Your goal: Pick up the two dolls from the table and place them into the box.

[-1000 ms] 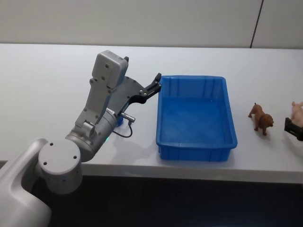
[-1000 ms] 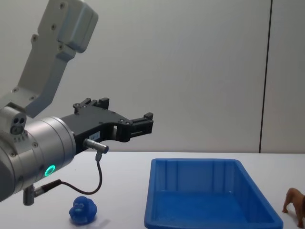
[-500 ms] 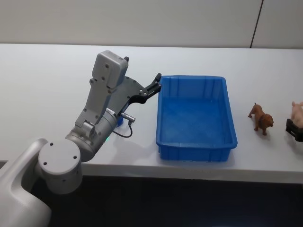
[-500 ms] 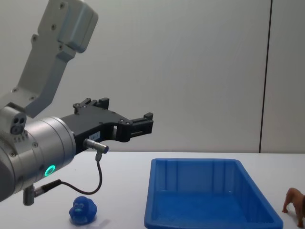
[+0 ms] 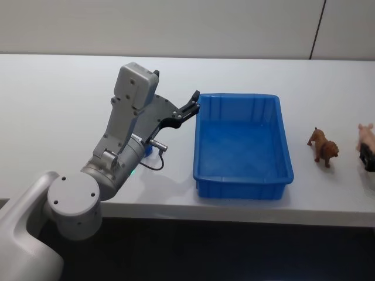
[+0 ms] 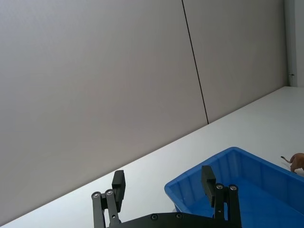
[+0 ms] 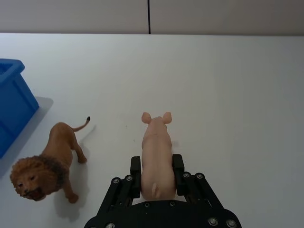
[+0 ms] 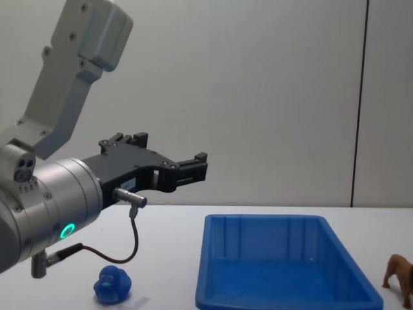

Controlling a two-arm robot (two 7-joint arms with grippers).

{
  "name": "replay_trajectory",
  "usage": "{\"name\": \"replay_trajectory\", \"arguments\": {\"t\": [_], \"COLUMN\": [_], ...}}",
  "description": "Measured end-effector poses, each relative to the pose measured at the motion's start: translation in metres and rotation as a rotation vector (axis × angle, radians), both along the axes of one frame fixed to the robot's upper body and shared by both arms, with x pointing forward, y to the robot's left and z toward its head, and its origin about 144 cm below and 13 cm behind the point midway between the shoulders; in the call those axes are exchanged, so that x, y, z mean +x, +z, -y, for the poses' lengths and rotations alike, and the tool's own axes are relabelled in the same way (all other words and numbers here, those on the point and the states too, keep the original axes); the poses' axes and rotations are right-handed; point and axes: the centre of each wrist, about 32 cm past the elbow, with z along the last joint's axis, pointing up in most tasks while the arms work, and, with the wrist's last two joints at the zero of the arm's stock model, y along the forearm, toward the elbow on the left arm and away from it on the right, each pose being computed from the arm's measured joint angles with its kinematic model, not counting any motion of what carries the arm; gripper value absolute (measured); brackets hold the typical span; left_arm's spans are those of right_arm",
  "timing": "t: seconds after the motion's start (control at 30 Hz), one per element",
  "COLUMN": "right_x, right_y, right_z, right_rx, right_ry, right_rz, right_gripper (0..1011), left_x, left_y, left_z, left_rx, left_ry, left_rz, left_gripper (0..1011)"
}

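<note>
Toy animals, three in all: one blue duck (image 8: 112,285), one brown lion (image 5: 323,147), one pink pig (image 7: 154,137). Blue scrap behind left arm (image 5: 120,140) in head view probably same duck, so not counted again. One blue box (image 5: 240,188). One white table (image 5: 58,99). Grippers, two: left gripper (image 6: 163,185), right gripper (image 7: 156,164).

No text, number, brand name or sign can be read on anything here.
</note>
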Motion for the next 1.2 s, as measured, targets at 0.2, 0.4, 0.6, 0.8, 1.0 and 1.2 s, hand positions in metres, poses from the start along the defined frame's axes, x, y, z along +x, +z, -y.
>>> {"name": "replay_trajectory", "arguments": {"t": [0.2,0.4,0.6,0.8,1.0,1.2], "right_x": [0.000,0.000,0.001,0.002,0.004,0.007], "right_y": [0.006,0.020,0.036,0.053,0.067,0.076], "right_z": [-0.003,-0.009,-0.017,-0.029,-0.043,-0.060], "right_rx": [-0.014,-0.028,-0.035,-0.033,-0.029,-0.022], "right_ry": [0.010,0.043,0.103,0.179,0.263,0.357], "right_rz": [0.042,0.111,0.178,0.233,0.267,0.274], "right_gripper": [379,380,380,379,380,379], "left_x": [0.000,0.000,0.000,0.000,0.000,0.000], "left_y": [0.000,0.000,0.000,0.000,0.000,0.000], "left_z": [0.000,0.000,0.000,0.000,0.000,0.000], "left_rx": [0.000,0.000,0.000,0.000,0.000,0.000], "left_ry": [0.000,0.000,0.000,0.000,0.000,0.000], "left_rz": [0.000,0.000,0.000,0.000,0.000,0.000], "left_gripper": [1001,1001,1001,1001,1001,1001]}}
